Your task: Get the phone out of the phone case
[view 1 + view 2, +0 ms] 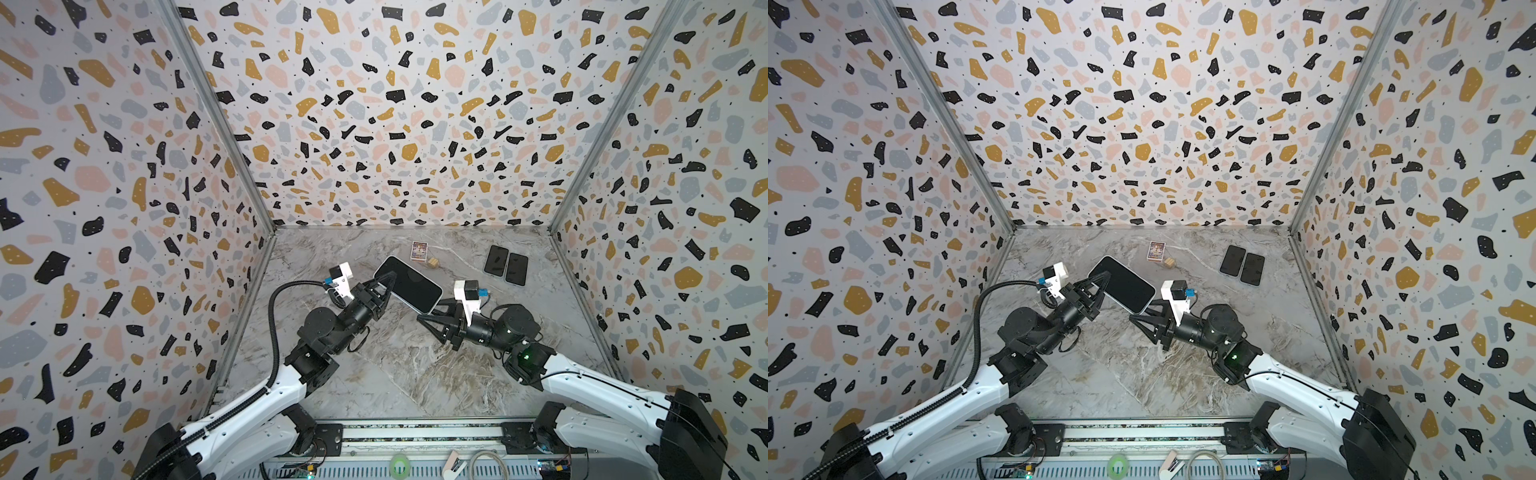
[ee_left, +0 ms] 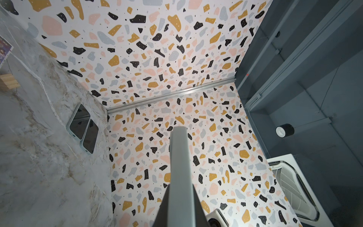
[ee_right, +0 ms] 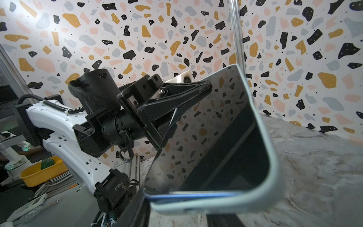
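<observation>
Fingers (image 3: 176,98) of the left gripper (image 3: 206,88) are clenching the dark-screened phone (image 3: 206,147) sitting inside its pale green case (image 3: 206,205); the right gripper's (image 1: 428,313) are standing released.

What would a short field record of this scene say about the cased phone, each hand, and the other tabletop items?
Cased phone: held above the table, screen up
Left hand: shut on its far end
Right hand: open at its near end
Elsewhere: two phones side by side, card box, wooden block
</observation>
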